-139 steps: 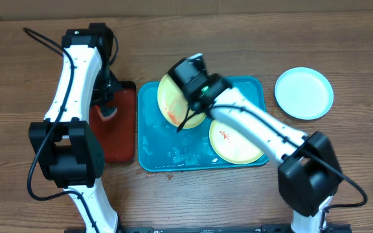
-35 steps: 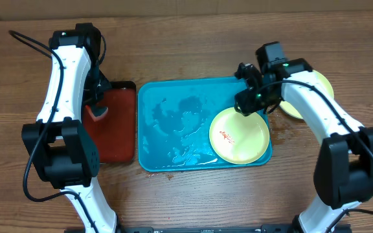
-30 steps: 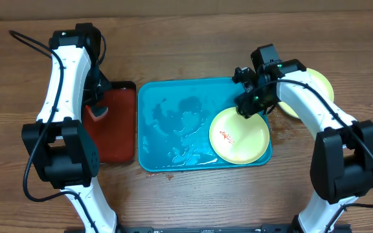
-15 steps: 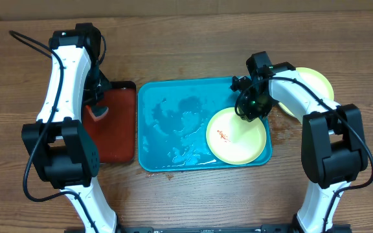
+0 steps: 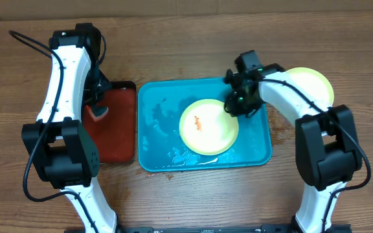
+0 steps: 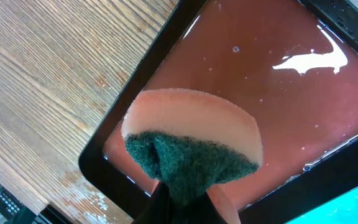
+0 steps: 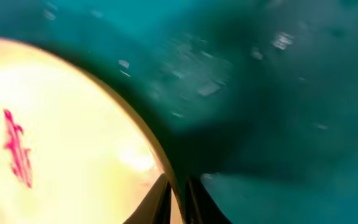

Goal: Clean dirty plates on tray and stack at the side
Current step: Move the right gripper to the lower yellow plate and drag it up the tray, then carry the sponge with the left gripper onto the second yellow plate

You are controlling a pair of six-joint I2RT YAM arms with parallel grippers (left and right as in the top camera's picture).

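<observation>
right hand (image 5: 233,103) pinches the rim of a pale yellow-green plate (image 5: 208,126) at its upper right edge, fingers (image 7: 166,198) narrowed on either side of the thin lip, as the blurred right wrist view shows. that plate lies flat near the middle of the bright cyan tray (image 5: 154,139), with a small red smear (image 5: 198,122) on its whitish centre; the tray floor around it glistens with wet patches. further right, on the bare wooden table (image 5: 186,52) beside the tray, sits the stack of plates (image 5: 313,84), a yellow-green one on top, partly hidden by the right arm. left hand (image 6: 185,202) is clamped on a sponge (image 6: 191,149), green scouring side nearest the fingers and pale pink foam side outward, hanging over the wet dark red tray (image 5: 115,139) with the black rim, which lies just beside the cyan tray's left edge.
</observation>
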